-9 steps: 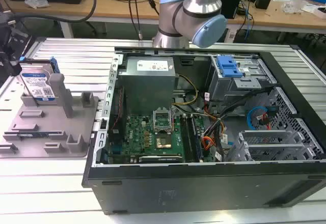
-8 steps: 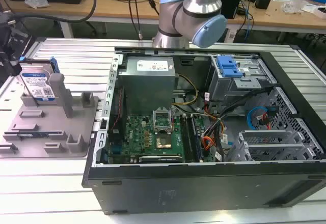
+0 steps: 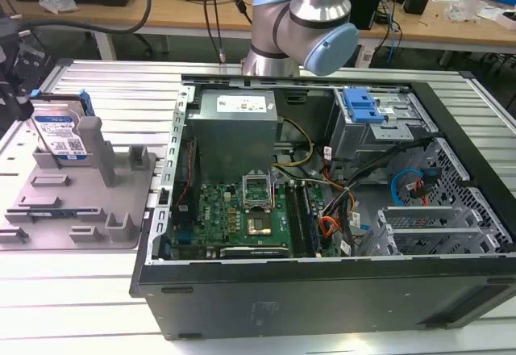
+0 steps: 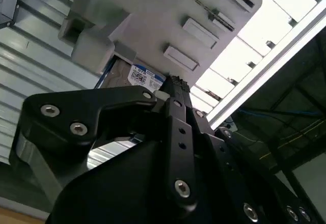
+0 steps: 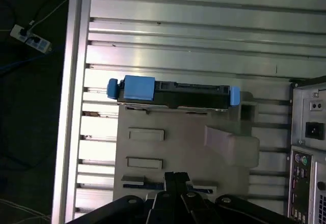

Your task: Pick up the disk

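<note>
The disk [image 3: 60, 133] stands on edge in a slot of the grey fixture plate [image 3: 89, 210], at the exterior view's left. Its white-and-blue label faces forward and a blue rail runs along its side. In the first wrist view I see the disk [image 5: 173, 94] edge-on, with blue rails at both ends. In the second wrist view part of the disk's label [image 4: 144, 76] peeks past the black fingers. My gripper [image 3: 14, 89] hangs above the plate, apart from the disk. In the first wrist view the gripper [image 5: 175, 177] is shut with nothing between its fingers.
An open computer case [image 3: 322, 210] lies on the slotted aluminium table [image 3: 113, 89], to the exterior view's right of the plate. A blue-handled drive cage [image 3: 363, 106] sits inside it. The table's edge rail [image 5: 71, 107] runs close beside the plate. Upright posts [image 3: 95, 149] rise next to the disk.
</note>
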You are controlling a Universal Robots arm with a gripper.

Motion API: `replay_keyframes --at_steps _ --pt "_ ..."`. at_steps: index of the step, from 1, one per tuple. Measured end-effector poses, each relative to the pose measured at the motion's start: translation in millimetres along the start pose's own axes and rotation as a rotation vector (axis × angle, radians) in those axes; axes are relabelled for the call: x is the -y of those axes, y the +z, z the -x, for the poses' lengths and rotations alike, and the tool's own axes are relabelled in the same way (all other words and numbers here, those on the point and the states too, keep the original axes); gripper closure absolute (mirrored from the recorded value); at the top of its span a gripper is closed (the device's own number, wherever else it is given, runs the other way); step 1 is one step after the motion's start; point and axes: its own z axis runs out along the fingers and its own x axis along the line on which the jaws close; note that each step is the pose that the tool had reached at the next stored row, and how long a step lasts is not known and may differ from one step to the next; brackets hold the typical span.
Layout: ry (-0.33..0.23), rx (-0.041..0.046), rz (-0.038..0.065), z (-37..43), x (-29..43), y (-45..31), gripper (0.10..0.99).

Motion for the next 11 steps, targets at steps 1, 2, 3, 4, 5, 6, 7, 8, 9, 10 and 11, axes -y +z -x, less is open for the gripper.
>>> replay_keyframes --at_steps 1,2,3,4,5,6,7,8,9,10,11 --pt "-0.047 -0.0018 0.000 0.0 0.0 0.1 0.980" --pt "-0.117 -0.0044 0.000 0.0 0.0 0.2 0.980" --pt "-0.142 -0.0054 0.000 0.0 0.0 0.3 0.980" --pt "-0.163 -0.0062 0.000 0.0 0.0 0.3 0.980" --pt "-0.188 -0.0071 0.000 0.0 0.0 0.3 0.980" --pt "-0.203 -0.0078 0.000 0.0 0.0 0.3 0.980" --pt "-0.250 -0.0095 0.000 0.0 0.0 0.5 0.980" --pt "-0.287 -0.0109 0.000 0.0 0.0 0.6 0.980" --pt "-0.326 -0.0124 0.000 0.0 0.0 0.7 0.980" --pt "-0.354 -0.0135 0.000 0.0 0.1 0.8 0.980" --pt "-0.391 -0.0149 0.000 0.0 0.1 1.0 0.980"
